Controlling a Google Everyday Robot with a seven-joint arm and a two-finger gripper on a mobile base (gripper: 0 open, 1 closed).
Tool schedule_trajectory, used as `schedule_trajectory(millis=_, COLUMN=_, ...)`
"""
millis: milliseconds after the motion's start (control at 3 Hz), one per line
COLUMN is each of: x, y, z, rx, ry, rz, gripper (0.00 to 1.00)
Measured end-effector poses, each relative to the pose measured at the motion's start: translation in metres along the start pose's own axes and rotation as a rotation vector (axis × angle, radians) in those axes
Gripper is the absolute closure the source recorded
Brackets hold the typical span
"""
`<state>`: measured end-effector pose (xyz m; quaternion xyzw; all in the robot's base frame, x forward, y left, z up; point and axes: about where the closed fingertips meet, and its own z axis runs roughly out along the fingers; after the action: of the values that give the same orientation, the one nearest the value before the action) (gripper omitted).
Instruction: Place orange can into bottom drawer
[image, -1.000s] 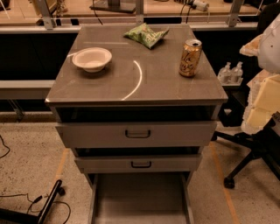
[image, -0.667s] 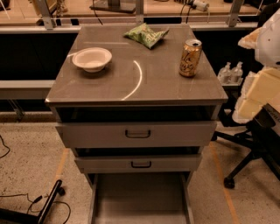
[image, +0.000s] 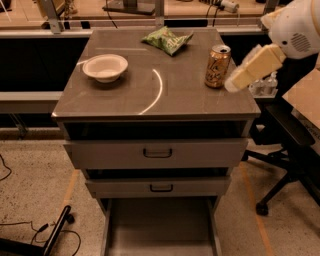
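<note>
The orange can (image: 218, 66) stands upright on the right side of the grey cabinet top (image: 150, 100). My gripper (image: 234, 84) comes in from the upper right on a cream arm, and its tip is just to the right of the can, higher than the can's top. The bottom drawer (image: 160, 227) is pulled out below the two shut drawer fronts; its flat floor shows bare.
A white bowl (image: 105, 67) sits on the left of the top. A green snack bag (image: 167, 40) lies at the back. A black office chair (image: 287, 145) stands to the right of the cabinet. Cables and a dark bar (image: 50, 235) lie on the floor at lower left.
My arm has swung up and to the left, from beside the cabinet's right edge to right next to the can. The can, bowl, bag and drawers have not moved.
</note>
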<state>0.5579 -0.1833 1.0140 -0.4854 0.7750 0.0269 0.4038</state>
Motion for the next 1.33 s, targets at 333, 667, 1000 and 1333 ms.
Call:
schedule_trajectory(millis=333, x=-0.034, y=-0.042, z=0.034, rx=0.07, ry=-0.193, rz=0.061, gripper=0.0)
schedule_trajectory(millis=667, x=-0.038, y=-0.069, z=0.06, rx=0.129, ry=-0.299, rz=0.119, gripper=0.0)
schedule_trajectory(millis=1000, x=-0.024, y=-0.081, z=0.089, rx=0.155, ry=-0.377, rz=0.212, gripper=0.0)
schedule_trajectory(millis=1333, x=-0.006, y=-0.083, z=0.117, rx=0.156, ry=-0.439, rz=0.303, gripper=0.0)
